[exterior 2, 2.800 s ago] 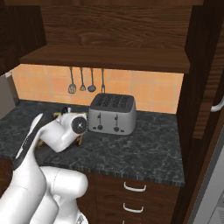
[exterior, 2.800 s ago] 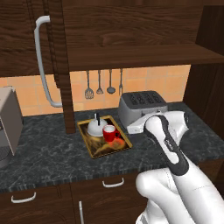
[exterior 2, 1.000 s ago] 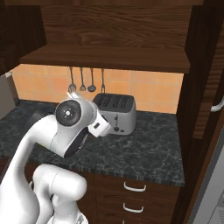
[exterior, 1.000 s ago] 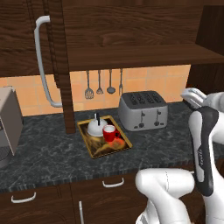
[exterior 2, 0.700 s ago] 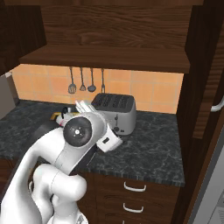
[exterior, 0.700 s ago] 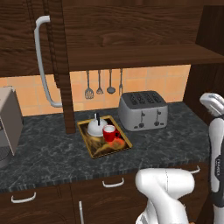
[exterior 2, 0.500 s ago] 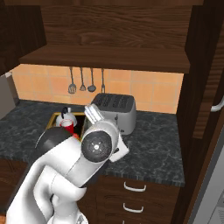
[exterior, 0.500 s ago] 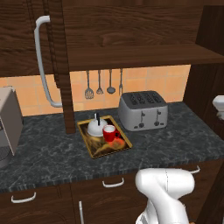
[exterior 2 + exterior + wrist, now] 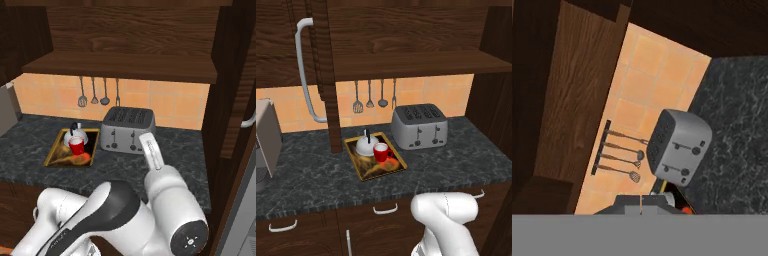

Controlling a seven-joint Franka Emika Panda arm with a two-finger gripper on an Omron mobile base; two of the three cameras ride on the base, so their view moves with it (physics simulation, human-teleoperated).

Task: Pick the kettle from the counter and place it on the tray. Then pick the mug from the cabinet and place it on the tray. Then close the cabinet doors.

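Seen from the left base camera, a dark marbled counter point(image 9: 456, 165) runs across the middle, and on it lies the tray point(image 9: 363, 167), yellow-rimmed with an orange-gold picture. The kettle point(image 9: 364, 146), a squat silver-white dome with a thin dark handle, stands at the tray's back, and the red mug point(image 9: 381, 152) stands on the tray just beside it, toward the front right. A silver four-slot toaster point(image 9: 419, 126) sits on the counter near the tray's right. Four utensils point(image 9: 370, 96) hang on the orange tiled wall above. The cabinet point(image 9: 406, 45) of dark wood hangs overhead, and a cabinet door point(image 9: 323, 55) stands open edge-on at left with its long grey bar handle point(image 9: 304, 70). A grey appliance point(image 9: 265, 145) sits at the far left. From the right base camera, the tray point(image 9: 54, 152), kettle point(image 9: 74, 133) and mug point(image 9: 77, 146) appear left of the toaster point(image 9: 127, 130), with the white arm point(image 9: 155, 205) large in the foreground; another door handle point(image 9: 248, 120) shows at the right edge. In the rolled hand camera view, the toaster point(image 9: 679, 147) and hanging utensils point(image 9: 619, 155) sit against the tiles, and the gripper point(image 9: 641, 201) shows at the bottom with its fingers pressed together, holding nothing. No brand, label or writing can be read anywhere.
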